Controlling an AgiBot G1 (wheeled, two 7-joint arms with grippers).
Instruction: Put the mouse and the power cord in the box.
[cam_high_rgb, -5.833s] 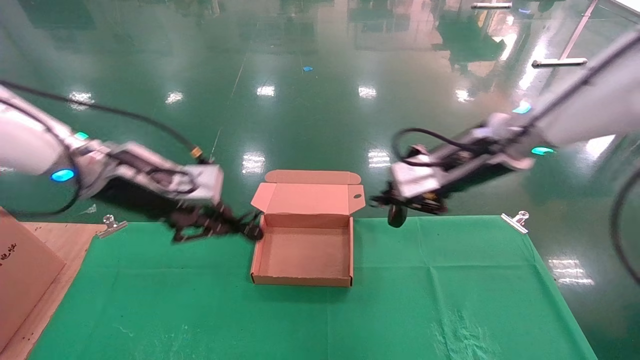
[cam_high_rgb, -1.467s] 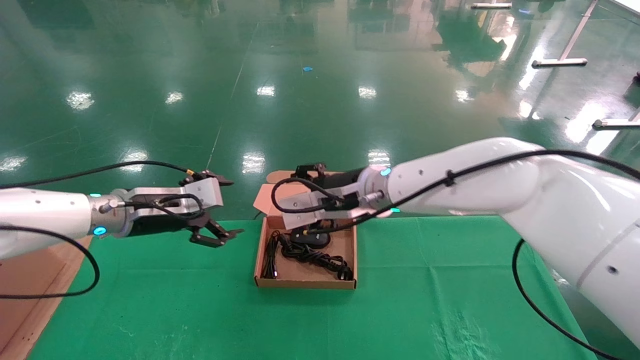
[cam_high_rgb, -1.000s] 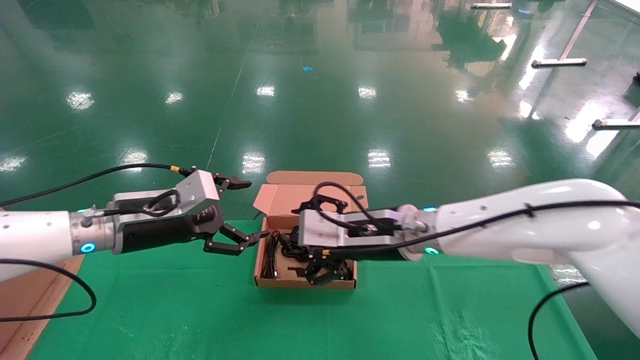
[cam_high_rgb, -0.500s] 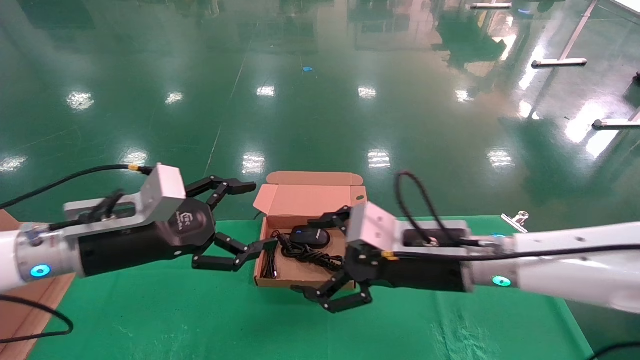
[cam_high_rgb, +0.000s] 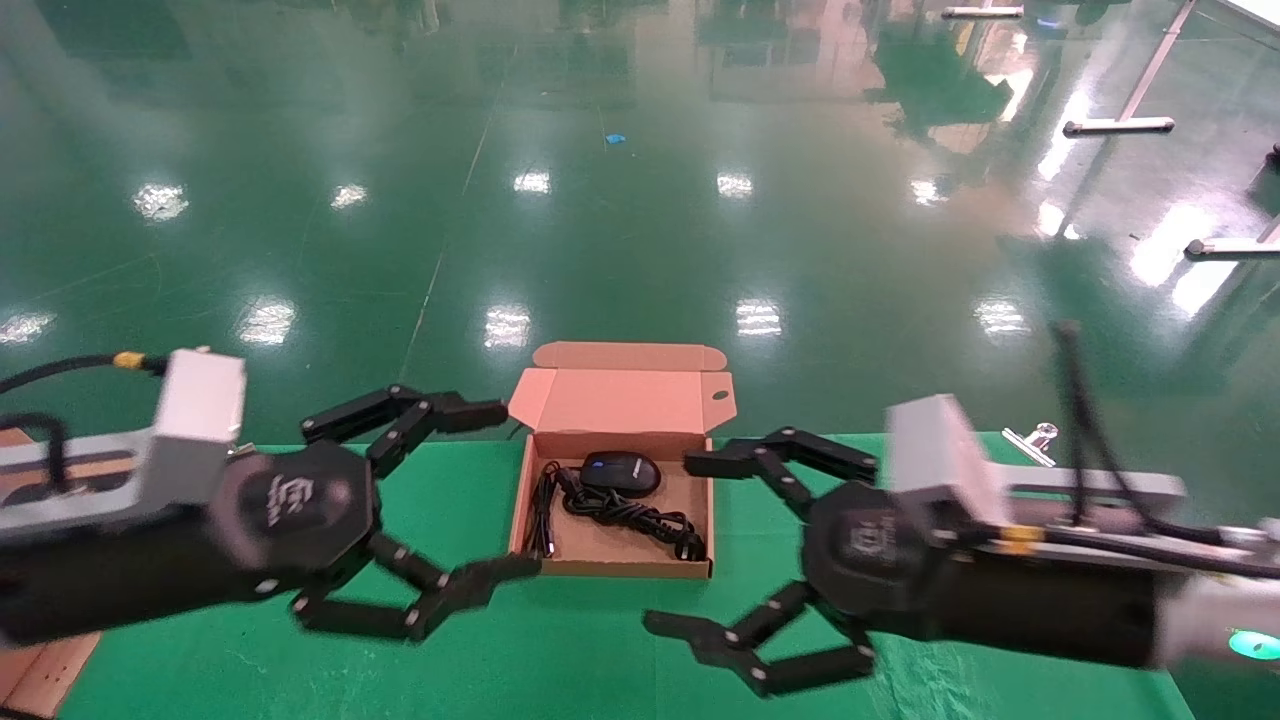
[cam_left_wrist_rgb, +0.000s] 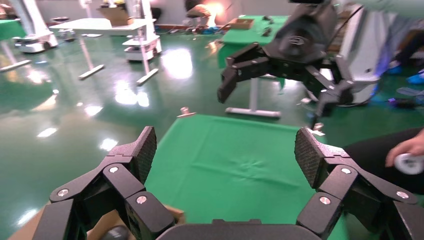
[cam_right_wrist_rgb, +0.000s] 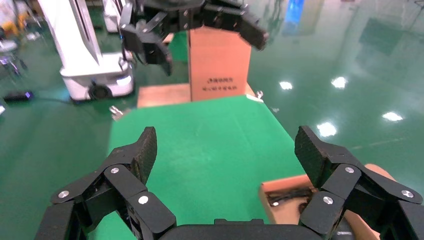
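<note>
The brown box (cam_high_rgb: 610, 565) stands open on the green cloth, its lid (cam_high_rgb: 620, 400) tilted back. Inside lies the black mouse (cam_high_rgb: 620, 470) with its bluish spot, toward the lid. The bundled power cord (cam_high_rgb: 635, 517) fills the box floor in front of it. My left gripper (cam_high_rgb: 500, 490) hovers open just left of the box, holding nothing. On the other side, near the front right corner, my right gripper (cam_high_rgb: 685, 545) is open and empty too. The right wrist view shows my right gripper (cam_right_wrist_rgb: 225, 145) and a box corner (cam_right_wrist_rgb: 285, 192). The left wrist view shows my left gripper (cam_left_wrist_rgb: 225, 150) over bare cloth.
A green cloth (cam_high_rgb: 900, 500) covers the table, held by a metal clip (cam_high_rgb: 1030, 440) at the far right edge. A tall brown carton (cam_right_wrist_rgb: 217, 62) stands on the table's left end. A person's hand (cam_left_wrist_rgb: 407, 155) holds a white object beyond the right end.
Both arms have drawn back from the box toward me, grippers open. The mouse and power cord, carried earlier, now lie in the box, and neither gripper reaches over it.
</note>
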